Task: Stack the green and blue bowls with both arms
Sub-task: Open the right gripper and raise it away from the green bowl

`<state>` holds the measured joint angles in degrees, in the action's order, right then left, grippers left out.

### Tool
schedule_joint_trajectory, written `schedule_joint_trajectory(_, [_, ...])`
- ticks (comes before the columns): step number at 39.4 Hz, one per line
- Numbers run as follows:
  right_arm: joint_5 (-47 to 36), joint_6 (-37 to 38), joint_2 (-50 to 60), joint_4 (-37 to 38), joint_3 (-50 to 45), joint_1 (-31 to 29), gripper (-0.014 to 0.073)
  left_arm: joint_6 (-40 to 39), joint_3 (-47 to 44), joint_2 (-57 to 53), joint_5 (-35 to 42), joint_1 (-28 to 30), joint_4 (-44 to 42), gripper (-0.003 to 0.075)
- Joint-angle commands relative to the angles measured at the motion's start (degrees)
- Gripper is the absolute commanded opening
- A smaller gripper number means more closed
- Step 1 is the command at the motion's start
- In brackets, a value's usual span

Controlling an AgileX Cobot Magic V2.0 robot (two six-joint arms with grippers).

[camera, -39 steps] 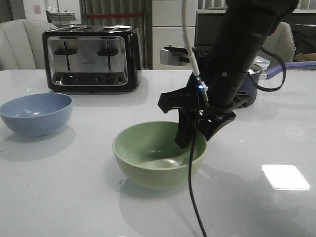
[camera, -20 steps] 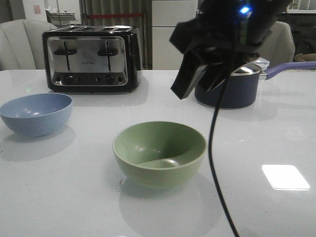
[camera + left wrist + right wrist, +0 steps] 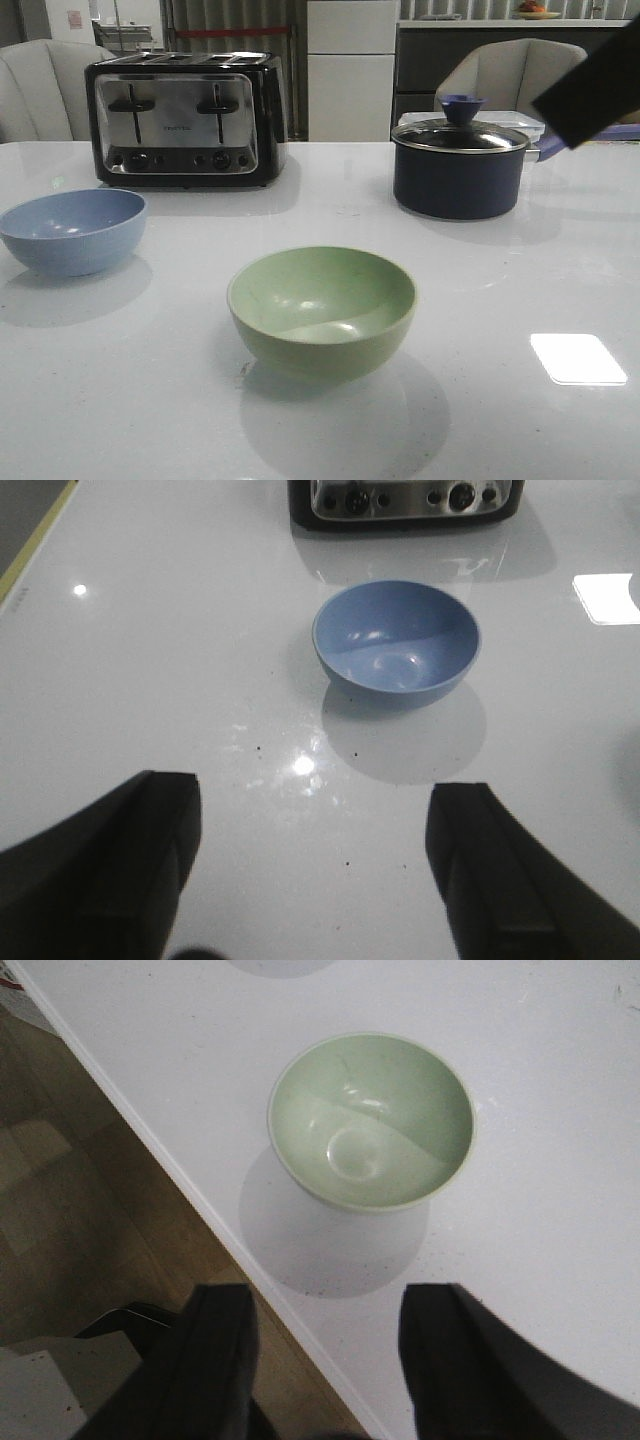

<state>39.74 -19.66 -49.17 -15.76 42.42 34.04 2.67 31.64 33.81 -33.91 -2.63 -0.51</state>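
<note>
Green bowl (image 3: 322, 310) upright on white table (image 3: 520, 290), near centre, empty. Blue bowl (image 3: 73, 230) upright, well apart, to the left, just in front of the toaster (image 3: 186, 119). Lidded saucepan (image 3: 459, 166) far right.

Right arm (image 3: 597, 90): only a dark slab at upper right edge, lifted clear of the table. Right gripper (image 3: 325, 1355) hangs high, well to the right of green bowl, jaws spread, holding nothing.

Left gripper (image 3: 315, 865) hovers above the table short of the blue bowl, fingers (image 3: 150, 850) wide apart, empty.
</note>
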Motion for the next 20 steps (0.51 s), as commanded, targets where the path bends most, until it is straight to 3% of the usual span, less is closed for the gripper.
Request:
schedule_joint_trajectory(1, [-1.50, -0.44, 3.01, -0.28, 1.06, 0.14, 0.0446, -0.03, 4.51, 5.32, 1.52, -0.39, 0.51, 0.0530])
schedule_joint_trajectory(20, [-1.56, -0.44, 4.28, -0.28, 1.06, 0.14, 0.0446, -0.03, 23.79, 37.59, -0.69, -0.39, 1.75, 0.0530])
